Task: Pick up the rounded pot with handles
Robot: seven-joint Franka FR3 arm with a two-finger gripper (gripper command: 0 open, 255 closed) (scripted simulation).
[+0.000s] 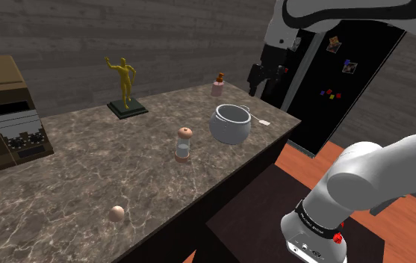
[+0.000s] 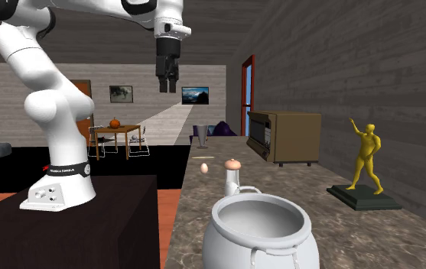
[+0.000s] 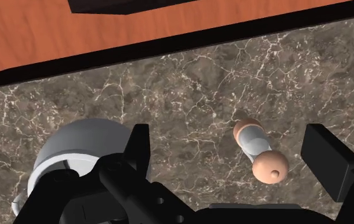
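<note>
1. The pot (image 1: 231, 123) stands upright on the counter (image 1: 87, 172), near its corner. In the shoulder view it is at 2 o'clock from the shaker (image 1: 184, 144), close to it but not touching.
2. The gripper (image 2: 167, 88) hangs high over the counter. In the second exterior view it is at 11 o'clock from the pot and well apart from it.
3. The fingers (image 3: 137, 149) are spread wide and hold nothing. In the wrist view the shaker lies below the gap between them, and the pot sits just outside one finger.
4. We judge the pot stiff and hard. Its belly is smooth and rounded, so fingers closed across it would likely slide off, and it looks too wide for them anyway.
5. It looks empty, so we expect a moderate weight, though it may tip if held on one side.
6. The small loop handles look awkward to pinch. We think the rim is the better hold, with one finger inside the mouth and one outside.
7. We would first centre the gripper over the rim, keeping clear of the shaker, and then descend.
</note>
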